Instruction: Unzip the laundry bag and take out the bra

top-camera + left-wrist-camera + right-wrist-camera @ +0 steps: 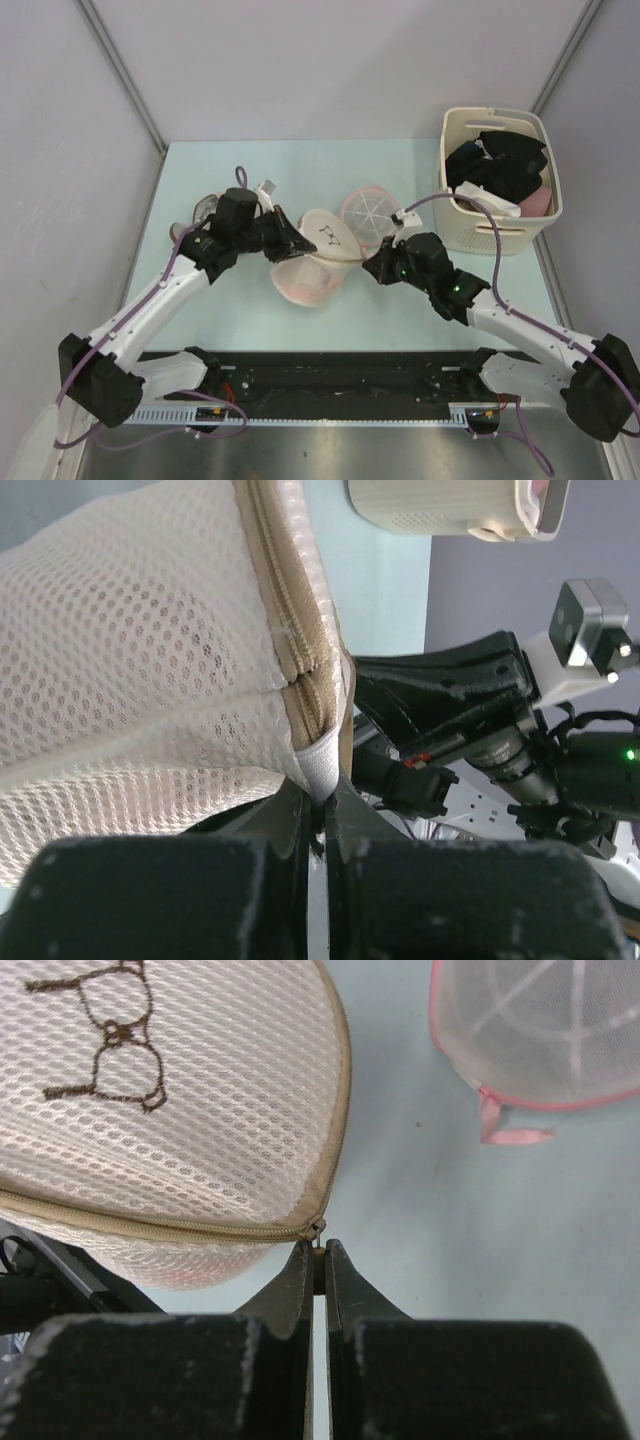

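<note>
The laundry bag (318, 255), a pale pink-cream mesh drum with a dark embroidered mark on its upper dome, sits mid-table between both grippers. My left gripper (297, 243) is shut on a white fabric tab (320, 765) at the end of the bag's tan zip (290, 630). My right gripper (372, 266) is shut on the small metal zipper pull (319, 1250) at the bag's right edge; the zip (150, 1222) looks closed along the seam. The bra is hidden; only a pink tint shows through the lower mesh.
A flat pink disc with white spokes (368, 213) lies just behind the bag. A beige dome with silver lining (200, 212) sits behind my left arm. A cream basket (500, 235) of black and white clothes stands at the right rear.
</note>
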Tool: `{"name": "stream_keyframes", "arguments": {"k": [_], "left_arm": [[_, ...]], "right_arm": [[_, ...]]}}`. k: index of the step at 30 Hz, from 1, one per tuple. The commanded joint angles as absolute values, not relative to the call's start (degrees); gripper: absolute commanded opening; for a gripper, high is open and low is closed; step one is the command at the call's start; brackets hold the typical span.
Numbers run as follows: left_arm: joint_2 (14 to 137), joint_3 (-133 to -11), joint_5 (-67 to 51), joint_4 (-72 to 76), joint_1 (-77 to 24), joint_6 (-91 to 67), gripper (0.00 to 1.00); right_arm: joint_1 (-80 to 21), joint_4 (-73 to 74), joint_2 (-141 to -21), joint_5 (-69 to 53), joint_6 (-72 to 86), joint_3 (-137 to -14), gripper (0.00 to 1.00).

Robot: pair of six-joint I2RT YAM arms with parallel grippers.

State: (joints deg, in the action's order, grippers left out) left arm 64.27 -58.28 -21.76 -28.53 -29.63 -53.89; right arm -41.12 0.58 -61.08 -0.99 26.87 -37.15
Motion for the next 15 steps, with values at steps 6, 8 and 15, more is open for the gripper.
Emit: {"name": "stream_keyframes", "arguments": {"k": [6, 8, 15], "left_arm": [[73.72, -63.34, -22.77, -24.22, -29.18, -47.03, 0.57], [76.98, -66.26, -24.51, -26.71, -29.35, -45.36, 0.77], [68.84, -70.67, -15.83, -36.01, -29.62, -41.93, 0.91]], "right_arm": [[-52.53, 10.72, -52.91, 14.4, 33.12, -34.63, 0.0], [-54.57, 11.68, -53.0, 16.43, 40.38, -34.54, 0.0], [-65.12, 3.97, -58.09, 24.34, 51.06, -34.28, 0.0]]}}
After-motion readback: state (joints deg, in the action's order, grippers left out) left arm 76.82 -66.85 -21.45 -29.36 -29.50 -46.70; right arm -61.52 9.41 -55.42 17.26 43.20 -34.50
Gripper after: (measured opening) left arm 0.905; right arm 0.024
